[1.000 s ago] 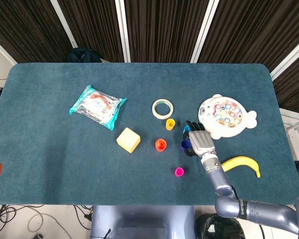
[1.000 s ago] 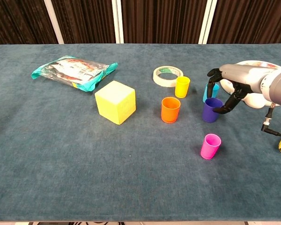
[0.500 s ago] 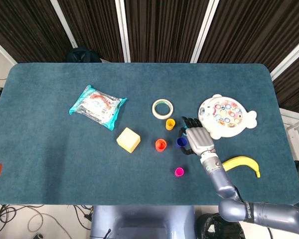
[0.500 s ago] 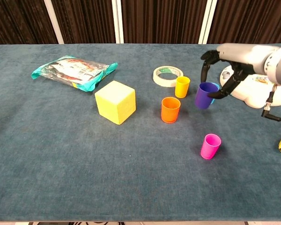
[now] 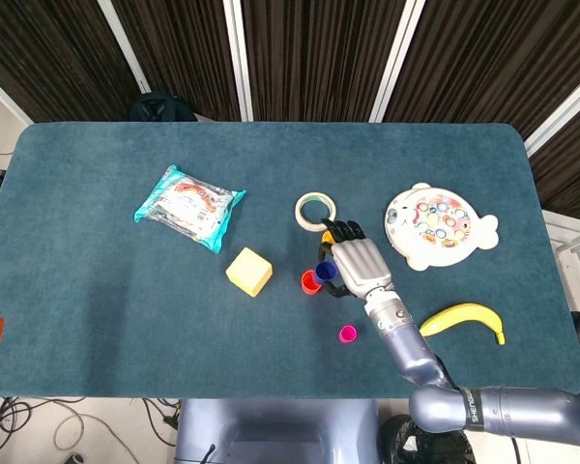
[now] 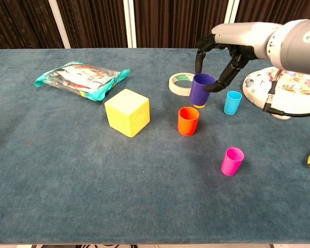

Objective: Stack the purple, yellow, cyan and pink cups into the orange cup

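My right hand (image 6: 223, 52) holds the purple cup (image 6: 200, 89) in the air, just behind and slightly right of the orange cup (image 6: 188, 120), which stands upright on the table. In the head view the right hand (image 5: 356, 266) holds the purple cup (image 5: 325, 272) beside the orange cup (image 5: 310, 281). The cyan cup (image 6: 232, 102) stands to the right, the pink cup (image 6: 232, 160) nearer the front. Only a sliver of the yellow cup (image 6: 199, 106) shows below the purple cup. My left hand is in neither view.
A tape roll (image 6: 180, 84) lies behind the cups. A yellow cube (image 6: 127, 112) and a snack bag (image 6: 81, 78) sit to the left. At the right are a fish-shaped toy board (image 6: 289, 90) and a banana (image 5: 464, 318).
My right hand lifted the purple cup off the table and carried it left, from beside the cyan cup to just behind the orange cup. The other cups stayed put.
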{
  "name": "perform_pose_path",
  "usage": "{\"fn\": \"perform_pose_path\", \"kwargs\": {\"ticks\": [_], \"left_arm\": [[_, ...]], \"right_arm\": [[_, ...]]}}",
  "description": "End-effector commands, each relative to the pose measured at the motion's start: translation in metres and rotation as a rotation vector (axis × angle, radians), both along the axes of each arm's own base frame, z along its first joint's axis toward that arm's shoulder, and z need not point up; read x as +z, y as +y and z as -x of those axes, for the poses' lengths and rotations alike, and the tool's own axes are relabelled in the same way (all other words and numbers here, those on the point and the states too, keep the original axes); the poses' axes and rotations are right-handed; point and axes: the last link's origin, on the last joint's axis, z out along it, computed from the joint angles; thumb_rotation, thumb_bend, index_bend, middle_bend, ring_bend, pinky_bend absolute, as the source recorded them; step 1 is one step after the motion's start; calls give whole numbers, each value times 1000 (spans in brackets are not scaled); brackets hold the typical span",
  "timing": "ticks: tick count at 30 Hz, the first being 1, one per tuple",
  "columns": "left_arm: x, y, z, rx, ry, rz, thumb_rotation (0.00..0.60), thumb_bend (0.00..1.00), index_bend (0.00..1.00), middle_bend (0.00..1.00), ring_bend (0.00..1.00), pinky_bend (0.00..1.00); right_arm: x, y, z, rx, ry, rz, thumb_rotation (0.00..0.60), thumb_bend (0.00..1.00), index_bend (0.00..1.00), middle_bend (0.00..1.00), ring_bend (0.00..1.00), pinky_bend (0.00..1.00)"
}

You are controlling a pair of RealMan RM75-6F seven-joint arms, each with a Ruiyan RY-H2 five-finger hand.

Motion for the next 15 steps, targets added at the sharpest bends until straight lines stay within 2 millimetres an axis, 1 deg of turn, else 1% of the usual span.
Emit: {"fn": "perform_pose_path", "kwargs": {"ticks": [1, 8, 15], "left_arm": [[0, 0, 0, 0, -3, 1, 600, 273, 21, 32, 0, 0], [1, 0, 0, -2, -8, -6, 600, 273, 21, 32, 0, 0], [1, 1, 0, -2, -9, -5, 600, 273, 21, 32, 0, 0]], "right_arm": [[-3, -1, -3, -1, -4, 1, 600, 409, 484, 0, 31, 19], [-16, 1, -7, 0, 13, -4, 600, 409, 484, 0, 31, 19], [-25, -1, -4, -13, 20, 2, 600, 409, 483, 0, 31, 19]]}}
